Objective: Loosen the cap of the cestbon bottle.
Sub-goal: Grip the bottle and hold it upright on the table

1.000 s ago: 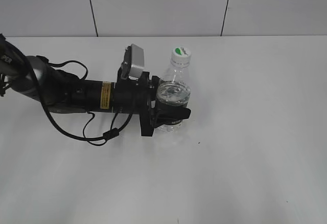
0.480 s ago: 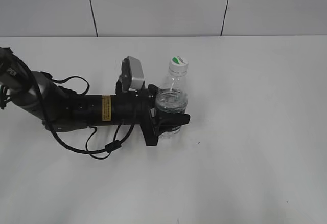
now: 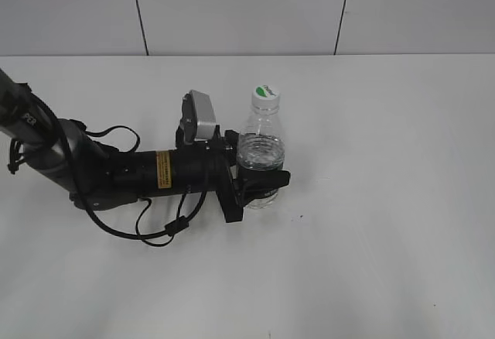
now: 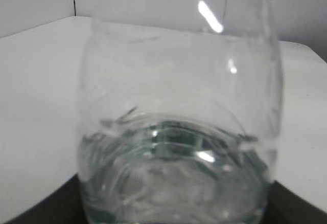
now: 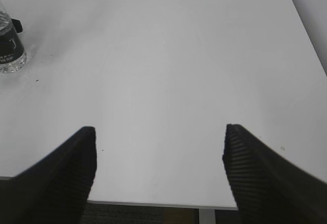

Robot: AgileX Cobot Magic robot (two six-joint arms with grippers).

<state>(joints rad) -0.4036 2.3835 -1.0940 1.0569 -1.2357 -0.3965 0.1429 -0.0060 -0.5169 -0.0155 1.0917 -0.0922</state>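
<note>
Left pincer [image 3: 259,180] is clamped around the cestbon bottle [image 3: 260,153], cap [image 3: 264,95] on; right pincer [image 5: 158,147] is spread wide above the table [image 5: 168,55].

Slanted exterior view; close wrist views.

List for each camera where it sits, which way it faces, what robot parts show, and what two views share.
Exterior: raised, slanting down at the table; shows the left arm, its left gripper shut on the cestbon bottle, cap on.
Left wrist: on that arm, pressed close to the bottle; dark finger edges at the bottom corners.
Right wrist: well above the table, facing across it; right gripper open.
Shared: the bottle appears in all.
</note>
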